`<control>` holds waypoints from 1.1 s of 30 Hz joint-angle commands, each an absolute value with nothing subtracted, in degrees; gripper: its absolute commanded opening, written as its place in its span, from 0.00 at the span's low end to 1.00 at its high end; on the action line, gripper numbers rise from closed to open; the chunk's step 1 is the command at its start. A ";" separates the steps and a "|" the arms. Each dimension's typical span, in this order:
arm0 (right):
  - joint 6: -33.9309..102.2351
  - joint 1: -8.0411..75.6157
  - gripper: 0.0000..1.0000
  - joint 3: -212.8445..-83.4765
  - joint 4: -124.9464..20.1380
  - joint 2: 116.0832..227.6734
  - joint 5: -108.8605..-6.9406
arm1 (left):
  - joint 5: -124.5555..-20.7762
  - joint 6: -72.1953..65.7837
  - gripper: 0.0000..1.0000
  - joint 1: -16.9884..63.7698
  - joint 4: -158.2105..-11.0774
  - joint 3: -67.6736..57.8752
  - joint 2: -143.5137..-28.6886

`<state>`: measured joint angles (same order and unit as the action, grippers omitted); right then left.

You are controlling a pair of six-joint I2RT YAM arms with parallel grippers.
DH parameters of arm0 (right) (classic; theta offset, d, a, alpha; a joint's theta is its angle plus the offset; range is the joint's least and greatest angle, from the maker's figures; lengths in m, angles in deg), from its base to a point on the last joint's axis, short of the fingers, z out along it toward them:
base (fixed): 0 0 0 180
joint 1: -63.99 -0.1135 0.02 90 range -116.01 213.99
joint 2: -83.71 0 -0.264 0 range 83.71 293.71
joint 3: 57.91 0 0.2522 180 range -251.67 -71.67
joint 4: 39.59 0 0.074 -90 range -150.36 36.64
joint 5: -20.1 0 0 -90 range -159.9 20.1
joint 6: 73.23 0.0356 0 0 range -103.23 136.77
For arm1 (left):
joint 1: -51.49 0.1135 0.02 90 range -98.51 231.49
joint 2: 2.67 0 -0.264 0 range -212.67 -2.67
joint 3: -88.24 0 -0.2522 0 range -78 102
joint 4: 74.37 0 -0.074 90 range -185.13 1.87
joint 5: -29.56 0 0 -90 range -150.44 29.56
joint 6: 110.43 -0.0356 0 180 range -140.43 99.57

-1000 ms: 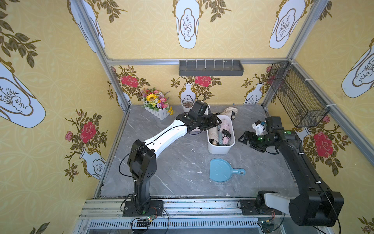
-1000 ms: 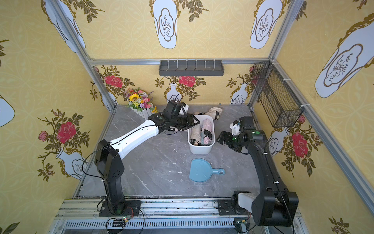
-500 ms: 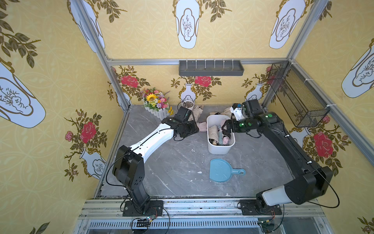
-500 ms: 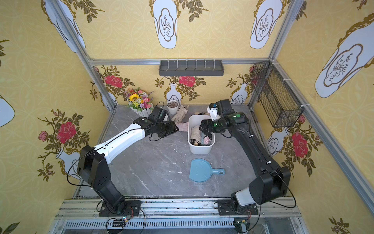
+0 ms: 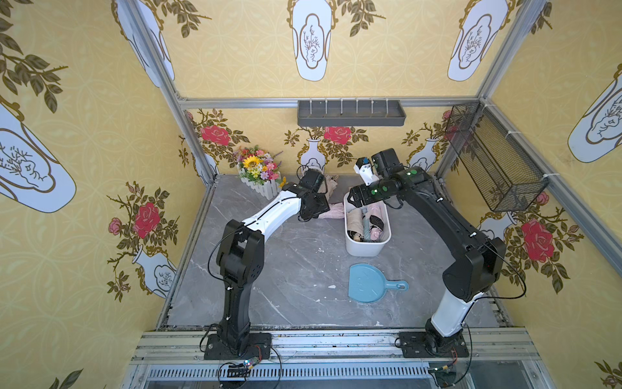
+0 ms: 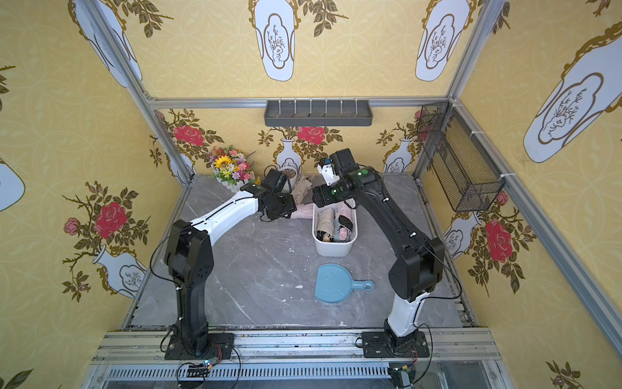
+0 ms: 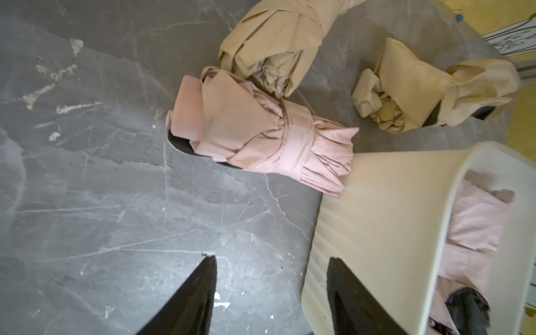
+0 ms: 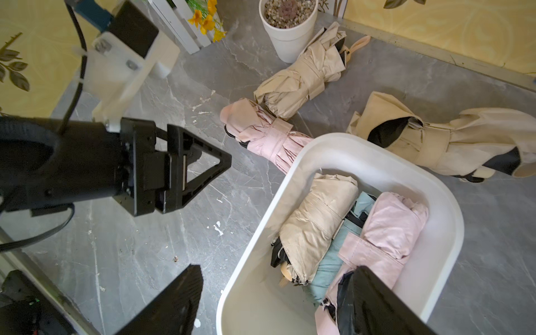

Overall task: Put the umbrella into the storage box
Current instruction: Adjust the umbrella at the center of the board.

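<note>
Grey worktop (image 5: 286,269): storage box (image 8: 333,145) holds some umbrellas; pink umbrella (image 7: 261,145) and tan ones wait outside. Both arms' fingers (image 7: 203,290) are spread, empty.

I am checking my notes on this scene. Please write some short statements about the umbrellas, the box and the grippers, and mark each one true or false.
1. A pink umbrella lies on the table beside the storage box. True.
2. The storage box is empty. False: it holds folded umbrellas.
3. The left gripper grips the pink umbrella. False: its jaws are open and empty.
4. The right gripper is open. True.
5. The blue dustpan lies in the box. False: it lies on the table.
</note>
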<state>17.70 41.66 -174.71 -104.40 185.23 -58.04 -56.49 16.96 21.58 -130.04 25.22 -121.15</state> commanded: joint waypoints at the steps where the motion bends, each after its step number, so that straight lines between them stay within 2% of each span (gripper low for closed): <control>1: 21.41 41.70 0.87 -170.56 -102.98 183.02 -60.10 | -57.48 20.32 0.69 22.30 -133.23 29.18 -124.94; 6: 27.98 42.12 0.90 -162.42 -98.91 178.47 -60.50 | -66.76 33.15 0.70 22.31 -126.44 31.95 -129.38; 11: 36.71 45.06 0.91 -156.20 -96.84 174.44 -58.54 | -69.12 42.89 0.71 21.85 -121.24 33.40 -132.19; 22: 37.60 50.16 0.91 -150.78 -97.17 166.15 -57.73 | -66.04 55.31 0.73 21.17 -118.44 32.75 -135.44; 33: 36.69 50.98 0.91 -148.95 -98.51 163.47 -57.14 | -61.75 58.90 0.73 21.29 -115.09 33.67 -138.71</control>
<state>37.43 50.95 -148.79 -98.44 163.90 -57.52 -64.29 57.77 21.21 -117.53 33.98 -137.98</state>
